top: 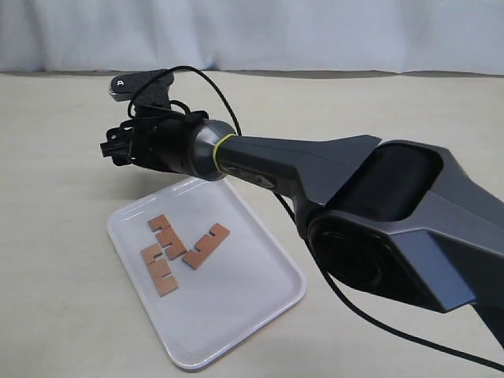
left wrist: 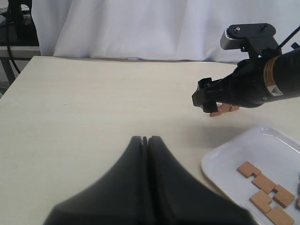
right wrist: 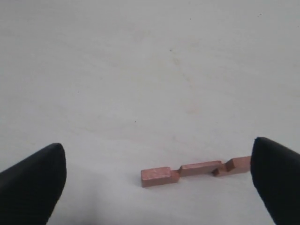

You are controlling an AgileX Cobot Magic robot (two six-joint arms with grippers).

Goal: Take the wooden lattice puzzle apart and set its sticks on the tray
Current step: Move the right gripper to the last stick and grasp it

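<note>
Hidden from you: in the exterior view the right arm is covering the tray's far corner, and the right hand is blocking the fourth stick entirely. The left hand is lying outside that view.
Hard to make out: from the exterior view you are getting only a dark cluster at the right hand, so its fingers are not reading clearly there.
Cut off: in the left wrist view the tray is running off the edge, and the fourth stick is peeking out only partly from under the right hand.
Right hand: in its own wrist view the right hand is standing released, fingers spread wide and grasping nothing. The fourth stick is lying flat on the counter between them; whether one end is touching a finger, you cannot tell.
Left hand: the left hand is hovering clenched, fingers pressed together with nothing between them.
Sticks: three sticks are lying loose on the tray, bunched near its 10 o'clock end, two of them touching.
Tray: it is sitting at about 7 o'clock in the exterior view, with the right hand above the counter beyond its 10 o'clock end.
Counter: a pale beige, matte counter is carrying everything.
Room: a white curtain is hanging at 12 o'clock behind the counter.
</note>
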